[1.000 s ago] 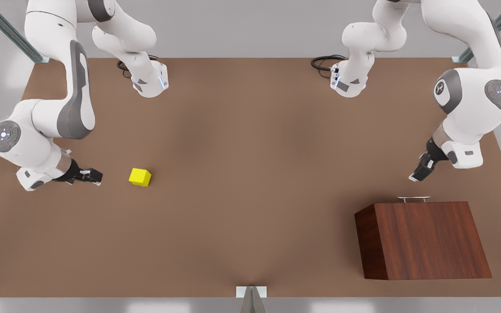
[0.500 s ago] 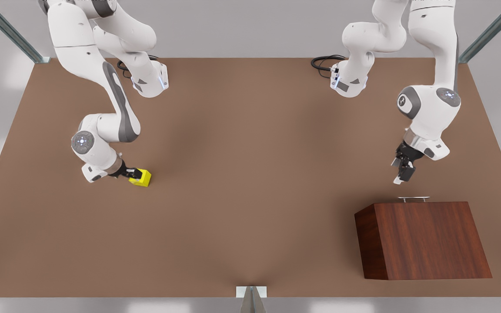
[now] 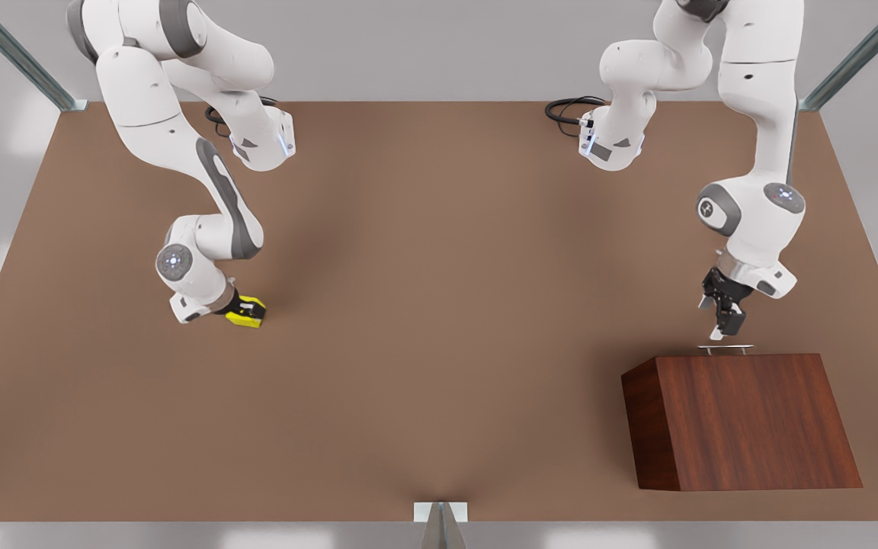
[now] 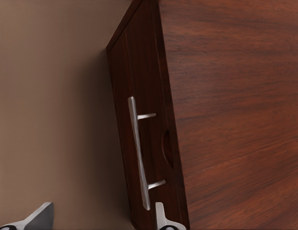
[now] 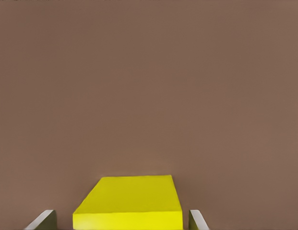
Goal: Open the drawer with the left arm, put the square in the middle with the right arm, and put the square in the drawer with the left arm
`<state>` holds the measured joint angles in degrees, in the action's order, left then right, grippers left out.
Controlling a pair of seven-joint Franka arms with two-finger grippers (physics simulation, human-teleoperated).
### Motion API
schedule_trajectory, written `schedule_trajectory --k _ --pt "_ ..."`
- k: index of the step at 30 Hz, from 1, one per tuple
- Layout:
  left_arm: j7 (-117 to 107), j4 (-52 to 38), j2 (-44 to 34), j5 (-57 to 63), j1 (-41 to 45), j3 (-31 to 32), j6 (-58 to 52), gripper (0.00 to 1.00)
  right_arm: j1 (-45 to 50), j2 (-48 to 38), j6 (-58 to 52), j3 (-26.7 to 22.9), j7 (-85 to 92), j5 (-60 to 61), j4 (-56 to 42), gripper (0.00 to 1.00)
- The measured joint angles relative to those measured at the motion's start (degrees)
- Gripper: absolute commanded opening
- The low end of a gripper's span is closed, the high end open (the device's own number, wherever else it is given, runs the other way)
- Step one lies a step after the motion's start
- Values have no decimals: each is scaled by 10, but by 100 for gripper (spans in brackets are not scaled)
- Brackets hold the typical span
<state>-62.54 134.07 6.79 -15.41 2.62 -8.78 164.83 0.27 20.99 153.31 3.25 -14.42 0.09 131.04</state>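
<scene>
The square (image 3: 245,321) is a small yellow cube on the tabletop at the front view's left. My right gripper (image 3: 250,309) is low over it and open, one finger on each side; in the right wrist view the square (image 5: 129,201) lies between the fingertips (image 5: 43,219) with small gaps. At the front view's right stands the wooden box (image 3: 744,419) with the drawer (image 4: 139,72) shut. My left gripper (image 3: 722,332) hangs open just behind the silver handle (image 3: 725,348). In the left wrist view the handle (image 4: 138,153) runs between my left gripper's (image 4: 100,218) fingers.
The bare brown tabletop (image 3: 439,290) stretches between the two arms. Both arm bases (image 3: 264,145) (image 3: 610,145) with black cables stand at the table's far edge. A small metal bracket (image 3: 440,512) sits at the near edge.
The right gripper has slid forward over the square, which has not moved. The left gripper has come down and nearer to the drawer handle.
</scene>
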Motion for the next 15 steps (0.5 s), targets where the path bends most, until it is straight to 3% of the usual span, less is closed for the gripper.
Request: schedule_trajectory --k 3,4,6,7,15 --pt "3 -14 15 0 -4 0 4 100 0 7 5 0 5 0 -2 95" --pt "4 -17 20 0 -8 0 4 100 0 7 0 0 4 0 -5 82" --pt "5 -24 29 1 -19 0 4 100 -1 3 0 0 6 0 -7 74" --pt "5 -25 31 2 -19 0 4 100 -1 5 -1 0 6 0 -7 65" --pt "5 -46 65 3 -25 0 8 100 -6 1 -19 0 6 1 -13 65"
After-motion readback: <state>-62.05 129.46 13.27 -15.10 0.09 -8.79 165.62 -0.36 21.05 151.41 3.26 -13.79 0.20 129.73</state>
